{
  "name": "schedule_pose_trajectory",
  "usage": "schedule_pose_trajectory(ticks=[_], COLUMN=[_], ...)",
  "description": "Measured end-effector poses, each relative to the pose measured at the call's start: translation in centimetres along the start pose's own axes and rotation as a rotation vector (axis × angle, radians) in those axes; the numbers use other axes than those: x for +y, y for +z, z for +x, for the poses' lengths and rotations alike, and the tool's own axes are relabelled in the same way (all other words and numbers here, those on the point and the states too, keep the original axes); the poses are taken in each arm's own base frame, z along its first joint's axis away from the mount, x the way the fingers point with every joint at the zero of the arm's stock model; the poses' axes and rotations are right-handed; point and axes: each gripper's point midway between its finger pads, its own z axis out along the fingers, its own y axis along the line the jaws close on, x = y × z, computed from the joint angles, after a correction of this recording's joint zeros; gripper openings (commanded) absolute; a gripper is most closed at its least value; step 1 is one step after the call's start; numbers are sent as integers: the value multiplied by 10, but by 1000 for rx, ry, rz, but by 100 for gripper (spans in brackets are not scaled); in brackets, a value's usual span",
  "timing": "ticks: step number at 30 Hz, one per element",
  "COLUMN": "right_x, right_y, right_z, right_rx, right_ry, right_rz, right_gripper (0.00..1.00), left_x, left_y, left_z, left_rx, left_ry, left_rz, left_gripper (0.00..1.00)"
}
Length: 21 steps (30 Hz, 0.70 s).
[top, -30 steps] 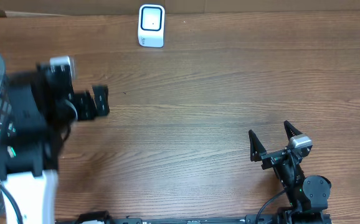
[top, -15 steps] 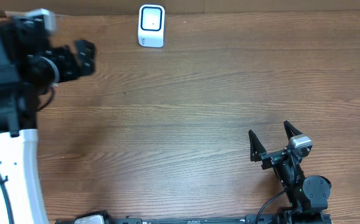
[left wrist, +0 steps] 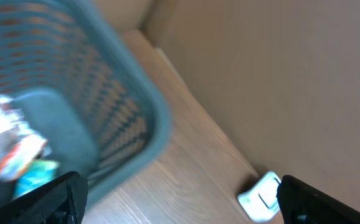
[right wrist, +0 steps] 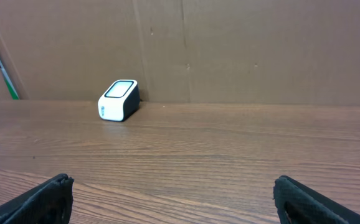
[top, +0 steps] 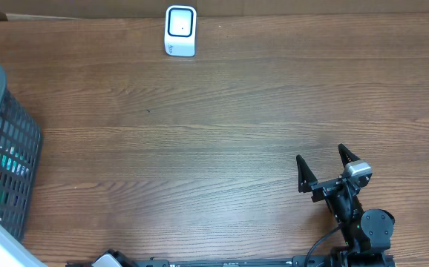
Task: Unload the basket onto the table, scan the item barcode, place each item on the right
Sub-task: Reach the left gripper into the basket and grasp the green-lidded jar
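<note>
Left gripper (left wrist: 180,205): jaws stood wide apart with nothing between them, above the basket's far corner; the view was blurred.
Right gripper (top: 321,156): jaws were spread and empty, at the near right of the table (top: 222,133).
Basket (top: 15,148): dark mesh, at the table's left edge.
Items (left wrist: 9,146): blurred coloured packs lay inside the basket; no barcode could be made out.
Scanner (top: 180,30): white, at the far edge, left of centre.

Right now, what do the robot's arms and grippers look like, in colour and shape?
The right gripper has two black, pointed fingers with a silver-grey block behind them. Its arm is black, with a round joint and a black cable near the base. Of the left gripper only black fingertips show; a white part at the overhead view's edge is probably its arm.
</note>
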Motion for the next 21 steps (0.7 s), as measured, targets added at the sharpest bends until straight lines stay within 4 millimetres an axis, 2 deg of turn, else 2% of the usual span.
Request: schedule_pose_trajectory(ticks=[3, 9, 15, 17, 21], right_x=[0, 0, 0, 0, 0], right_y=[0, 0, 0, 0, 0], right_z=[0, 0, 0, 0, 0], right_rx=[0, 0, 0, 0, -1], right_ry=[0, 0, 0, 0, 0], right_rz=[0, 0, 0, 0, 0], right_gripper=[100, 100, 100, 100, 100], left_x=[32, 79, 148, 175, 213], left_y=[-5, -5, 35, 46, 61], left_z=[-7, -4, 5, 16, 37], left_rx=[-27, -40, 60, 124, 235], left_ry=[-73, -165, -246, -276, -316], left_rz=[-108, -343, -560, -638, -753], left_gripper=[100, 100, 100, 99, 97])
